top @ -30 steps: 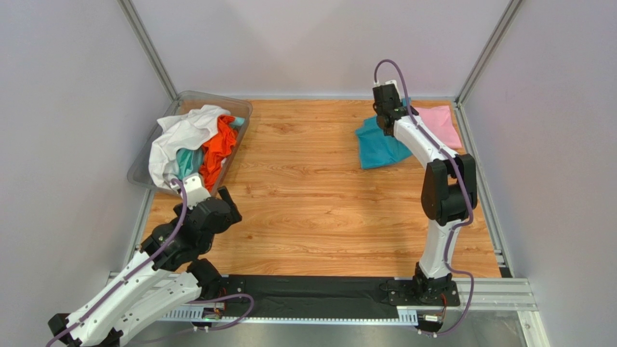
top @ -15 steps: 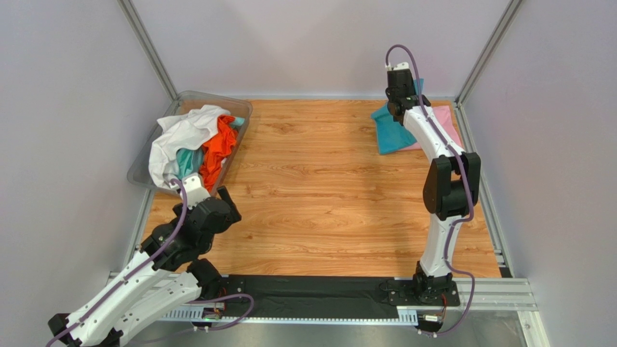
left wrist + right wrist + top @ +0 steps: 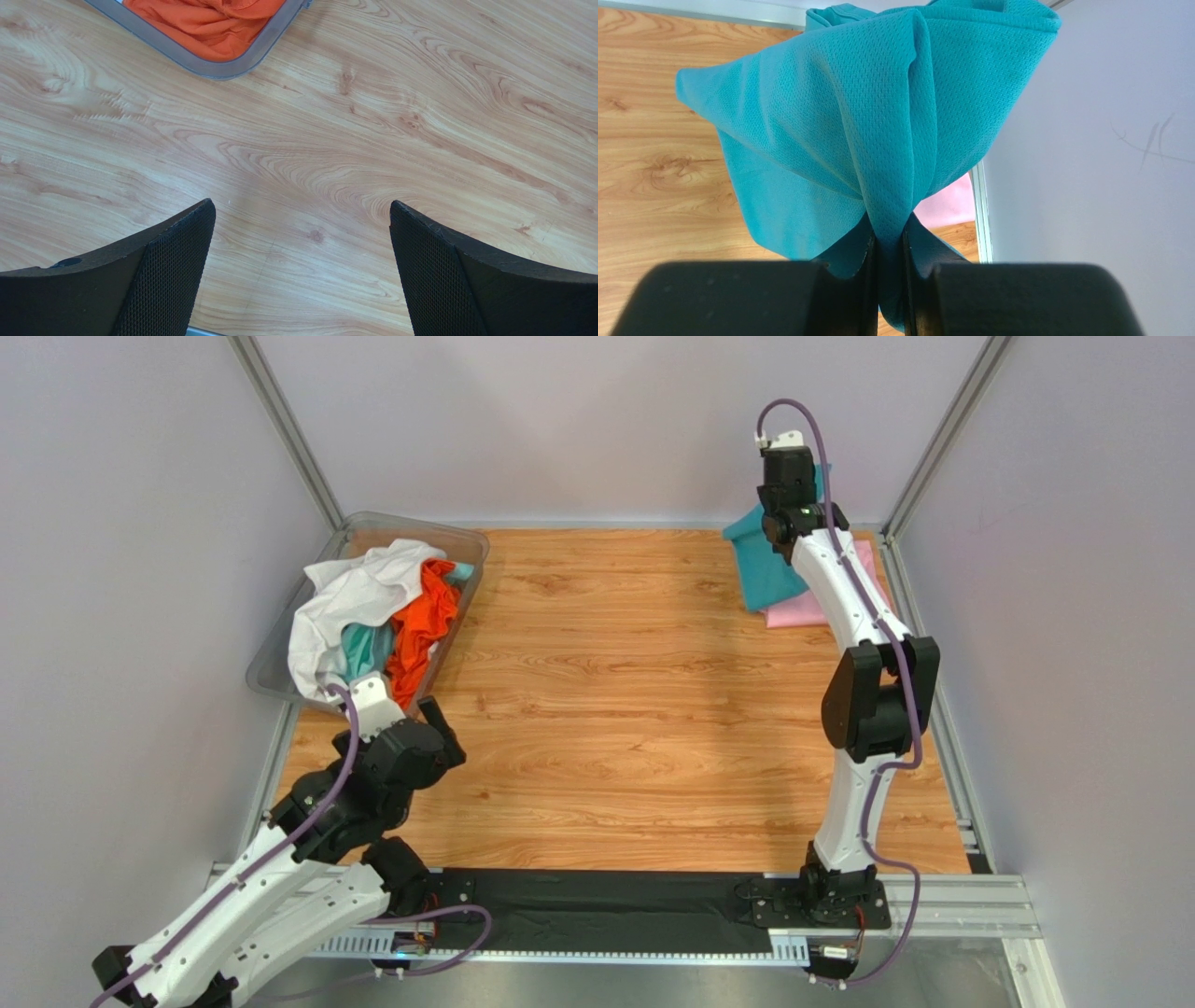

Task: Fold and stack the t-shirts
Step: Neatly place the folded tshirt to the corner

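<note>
Over the far right corner of the surface (image 3: pixel 631 714), the right arm's fingers (image 3: pixel 922 260) are clenching one bunched fold of the teal t-shirt (image 3: pixel 864 119), dangling it partly above the pink t-shirt (image 3: pixel 788 612), so it is risking landing crooked or dragging the pink one askew. The left arm's fingers (image 3: pixel 168 273) are gaping empty near the clear bin (image 3: pixel 264 672). I am counting one surface, two arms, one bin and five shirts, with a white t-shirt (image 3: pixel 358 588), an orange t-shirt (image 3: pixel 425 623) and an aqua t-shirt (image 3: pixel 368 647) lying heaped in the bin.

A wood-grain tabletop (image 3: pixel 617 714), spread beneath and beyond the left fingers (image 3: pixel 168 273), is enclosed by plain pale walls (image 3: pixel 603 420) joined at aluminium corner posts (image 3: pixel 286 431).
</note>
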